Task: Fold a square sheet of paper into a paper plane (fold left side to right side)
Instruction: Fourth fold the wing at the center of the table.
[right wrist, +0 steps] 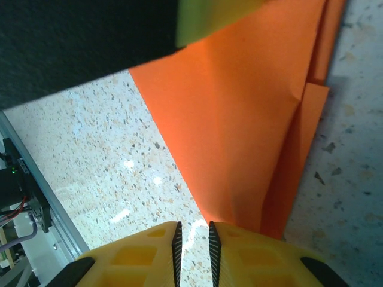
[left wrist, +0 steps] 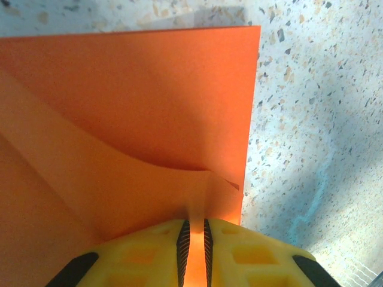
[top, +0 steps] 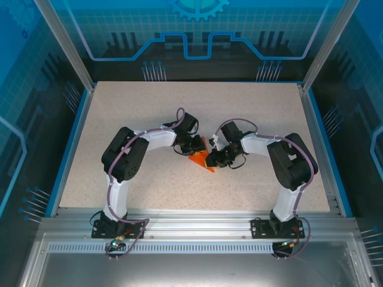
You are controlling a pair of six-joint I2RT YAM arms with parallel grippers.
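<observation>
The square sheet of paper (top: 201,160) is bright orange, partly folded, and lies at the table's middle between both grippers. In the left wrist view the paper (left wrist: 137,101) spreads flat with a raised layer curving toward my left gripper (left wrist: 194,230), which is part open with a ridge of that layer between its jaws. In the right wrist view the paper (right wrist: 239,119) narrows to a point beside my right gripper (right wrist: 192,230). Its jaws stand a narrow gap apart with bare table between them, and the paper's tip runs under the right-hand finger (right wrist: 263,251). From above, the left gripper (top: 192,146) and right gripper (top: 215,156) nearly meet.
The speckled table (top: 251,113) has free room all around the paper. An aluminium rail (top: 191,224) runs along the near edge by the arm bases. The left arm's dark body (right wrist: 78,42) hangs close above the paper in the right wrist view.
</observation>
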